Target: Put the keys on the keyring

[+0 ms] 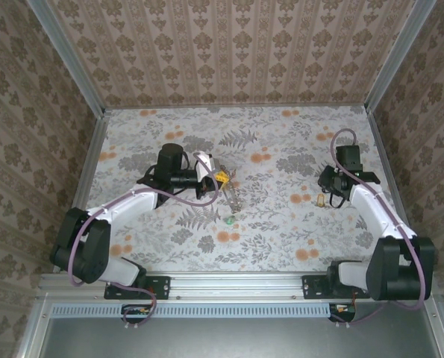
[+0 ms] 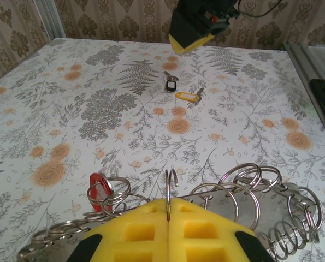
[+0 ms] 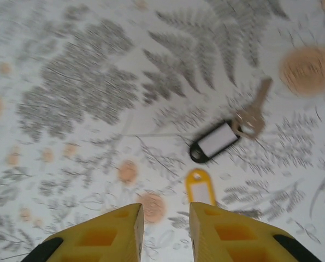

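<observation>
Two arms, the left arm (image 1: 124,207) and the right arm (image 1: 372,205), stood at one floral table (image 1: 281,250), each ending in a single yellow-tipped gripper: the left gripper (image 2: 168,206) and the right gripper (image 3: 165,218). Four coloured key tags were counted: one black tag (image 3: 214,141), one yellow tag (image 3: 199,188), one red tag (image 2: 96,191) and one green tag (image 1: 229,221). Two metal key blades showed. One metal strip (image 2: 271,202) bore many wire rings, overlapping too much to count, plus one upright keyring (image 2: 168,191).
</observation>
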Controlling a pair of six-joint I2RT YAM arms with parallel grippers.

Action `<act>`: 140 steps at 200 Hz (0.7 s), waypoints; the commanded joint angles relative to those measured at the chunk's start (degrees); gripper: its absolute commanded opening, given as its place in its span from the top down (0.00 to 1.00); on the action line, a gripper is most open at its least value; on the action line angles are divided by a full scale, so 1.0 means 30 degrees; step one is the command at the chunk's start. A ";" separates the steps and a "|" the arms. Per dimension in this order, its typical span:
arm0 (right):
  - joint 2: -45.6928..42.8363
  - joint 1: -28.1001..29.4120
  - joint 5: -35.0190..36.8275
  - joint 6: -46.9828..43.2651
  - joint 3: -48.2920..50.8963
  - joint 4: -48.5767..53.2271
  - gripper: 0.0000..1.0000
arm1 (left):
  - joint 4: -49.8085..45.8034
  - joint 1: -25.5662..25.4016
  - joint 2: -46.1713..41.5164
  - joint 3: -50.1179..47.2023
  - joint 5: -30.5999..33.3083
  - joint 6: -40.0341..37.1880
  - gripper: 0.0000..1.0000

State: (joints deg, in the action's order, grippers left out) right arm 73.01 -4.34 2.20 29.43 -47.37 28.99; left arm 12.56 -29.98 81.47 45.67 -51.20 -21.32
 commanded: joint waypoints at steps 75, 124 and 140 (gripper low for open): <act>0.4869 -0.0475 -0.3016 -0.0590 -0.0343 0.1323 0.64 | 0.1557 -0.0119 -0.0285 -0.0050 -0.1189 0.1131 1.00; 0.5585 0.0065 -0.1926 -0.0046 -0.0436 0.1361 0.69 | 0.1511 -0.0148 -0.0468 -0.0281 -0.0914 0.1134 1.00; 0.5730 0.0255 -0.1825 0.0004 -0.0511 0.1296 0.73 | 0.1425 -0.0144 -0.0468 -0.0254 -0.0901 0.1030 1.00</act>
State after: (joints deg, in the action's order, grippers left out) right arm 89.10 -4.40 -4.71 28.12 -47.37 32.03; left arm 15.07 -30.02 81.47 45.34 -52.29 -18.83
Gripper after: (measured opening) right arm 0.287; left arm 0.042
